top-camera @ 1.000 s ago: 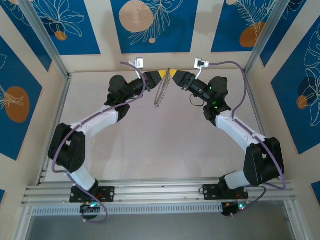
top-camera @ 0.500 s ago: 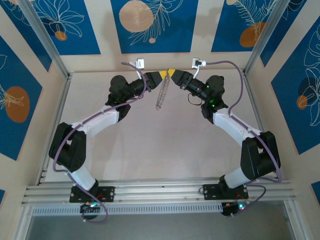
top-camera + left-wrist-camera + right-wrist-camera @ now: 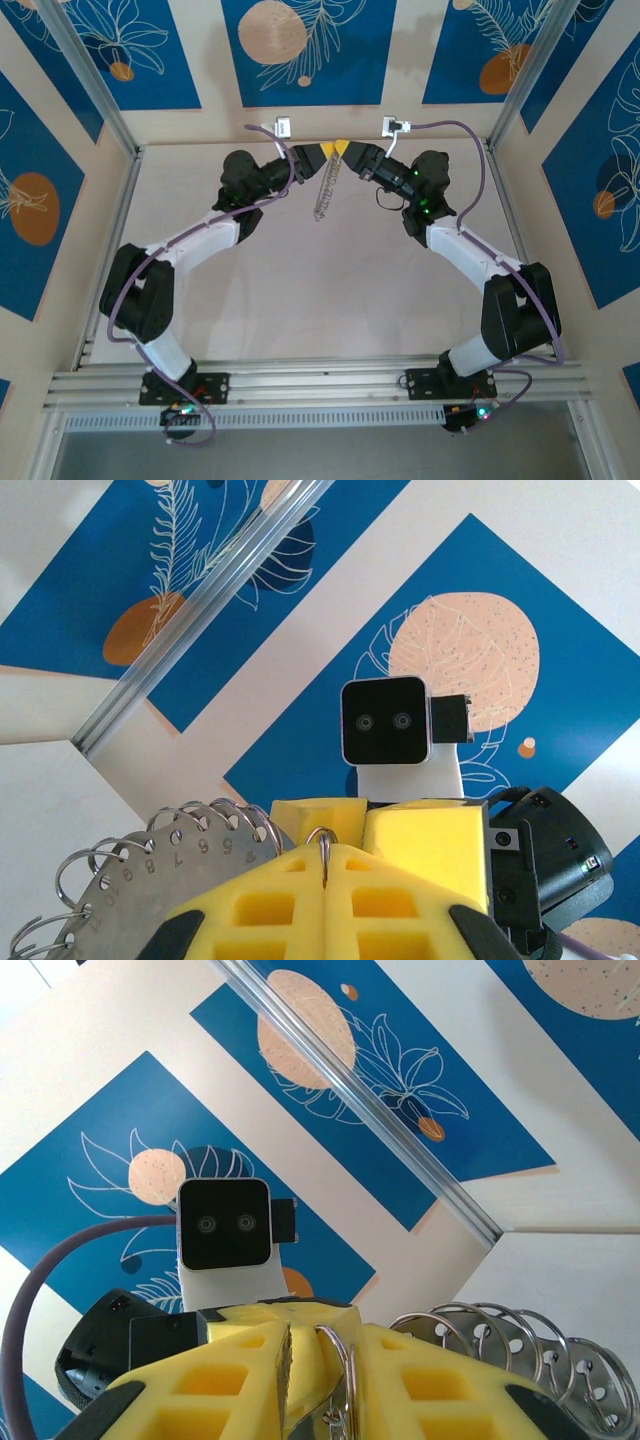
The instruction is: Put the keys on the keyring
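One keyring (image 3: 322, 190) hangs where left gripper (image 3: 326, 151) clamps it; right gripper (image 3: 343, 148) narrow, grip unclear.

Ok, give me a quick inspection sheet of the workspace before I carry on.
Surface: pale table, bare where seen.
Job's things: keyring hangs between the grippers; keys too small to tell.
Clutter: nothing seen.
Grippers: left gripper shut on the keyring's wire; right gripper tip to tip with it, grip unclear.
Cables: purple cables along both arms, apart from the keyring.
Surroundings: blue leaf-print panels, aluminium posts.
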Motion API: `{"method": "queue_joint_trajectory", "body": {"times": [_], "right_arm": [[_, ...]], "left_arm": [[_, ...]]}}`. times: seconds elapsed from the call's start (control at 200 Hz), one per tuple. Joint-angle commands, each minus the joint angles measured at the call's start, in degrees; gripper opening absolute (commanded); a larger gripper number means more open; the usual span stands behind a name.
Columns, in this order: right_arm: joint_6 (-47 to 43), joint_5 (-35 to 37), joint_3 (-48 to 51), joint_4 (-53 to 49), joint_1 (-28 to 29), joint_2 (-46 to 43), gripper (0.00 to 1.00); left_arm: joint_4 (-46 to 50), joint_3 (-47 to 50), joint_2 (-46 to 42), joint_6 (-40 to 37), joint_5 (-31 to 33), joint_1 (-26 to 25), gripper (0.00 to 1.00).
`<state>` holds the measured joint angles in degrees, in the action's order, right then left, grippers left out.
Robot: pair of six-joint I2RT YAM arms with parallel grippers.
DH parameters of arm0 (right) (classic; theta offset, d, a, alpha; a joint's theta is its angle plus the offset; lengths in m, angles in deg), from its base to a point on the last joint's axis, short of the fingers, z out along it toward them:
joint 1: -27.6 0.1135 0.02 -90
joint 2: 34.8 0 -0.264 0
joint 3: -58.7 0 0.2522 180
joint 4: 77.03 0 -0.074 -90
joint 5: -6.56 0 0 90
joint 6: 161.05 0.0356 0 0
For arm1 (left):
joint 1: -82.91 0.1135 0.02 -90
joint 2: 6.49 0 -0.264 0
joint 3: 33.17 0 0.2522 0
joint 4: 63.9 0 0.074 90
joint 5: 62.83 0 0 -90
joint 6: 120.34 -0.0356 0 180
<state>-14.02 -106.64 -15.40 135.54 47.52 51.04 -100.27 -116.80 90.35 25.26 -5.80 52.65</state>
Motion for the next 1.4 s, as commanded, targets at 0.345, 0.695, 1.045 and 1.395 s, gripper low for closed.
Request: {"method": "queue_joint_trajectory", "body": {"times": [0.345, 0.695, 1.045, 1.395], "right_arm": [[3.8, 0.2, 4.4, 5.9, -1.9, -2.3, 0.36], [6.2, 0.5, 5.8, 9.2, -2.8, -2.6, 0.38], [6.3, 0.4, 3.1, 9.4, -0.9, -0.4, 0.37], [6.1, 0.2, 1.1, 8.9, 0.0, 1.3, 0.32]], "left_arm": [[-2.3, -2.4, -0.3, -0.6, -1.0, -0.6, 0.00], [-2.5, -2.2, -0.6, -0.6, -1.3, -0.6, 0.00], [-2.9, -2.0, -0.6, -0.1, -1.7, -0.6, 0.00], [-3.1, -1.8, -0.5, -0.1, -1.8, -0.6, 0.00]]}}
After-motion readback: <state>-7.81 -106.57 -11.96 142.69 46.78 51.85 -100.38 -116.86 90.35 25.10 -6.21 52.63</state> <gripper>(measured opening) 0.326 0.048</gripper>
